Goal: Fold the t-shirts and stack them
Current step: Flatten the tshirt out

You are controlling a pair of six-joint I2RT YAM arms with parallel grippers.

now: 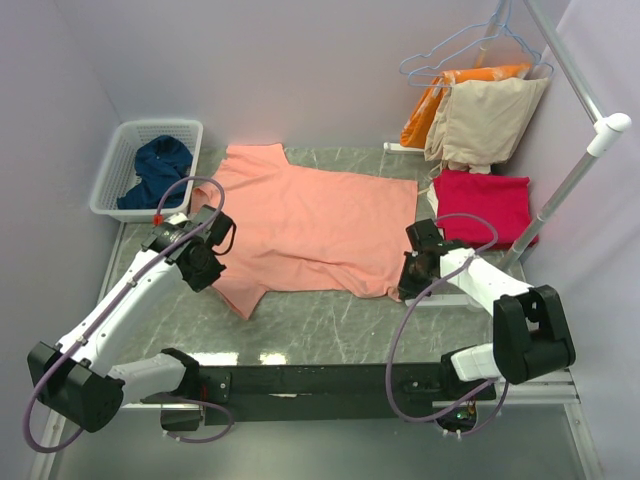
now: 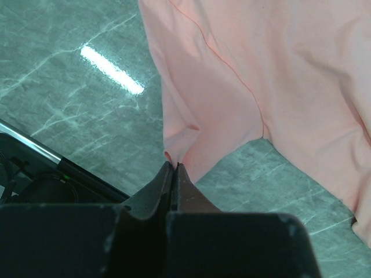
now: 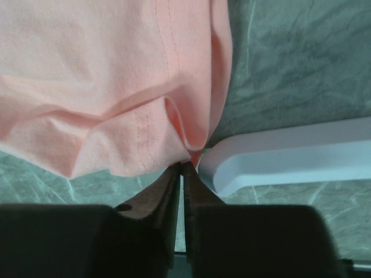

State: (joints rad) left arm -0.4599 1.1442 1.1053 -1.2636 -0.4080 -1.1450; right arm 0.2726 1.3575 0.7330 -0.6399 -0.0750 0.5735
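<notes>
The pink shirt [image 1: 310,225] is lying spread on the table [image 1: 330,325]. The left gripper [image 2: 174,167] is pinching its near sleeve, and the right gripper [image 3: 184,167] is pinching its near hem corner. The red shirt [image 1: 485,205] is lying folded far right, and the navy shirt [image 1: 160,170] is sitting crumpled in the basket [image 1: 110,185]

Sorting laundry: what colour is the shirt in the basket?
Navy blue shirt, best seen from the top view.

There are three cloth shirts: one salmon-pink t-shirt [image 1: 320,225], one crimson-red t-shirt [image 1: 485,205], one navy-blue t-shirt [image 1: 160,168]; one white plastic basket [image 1: 106,188]; two hanging garments [image 1: 485,120]
</notes>
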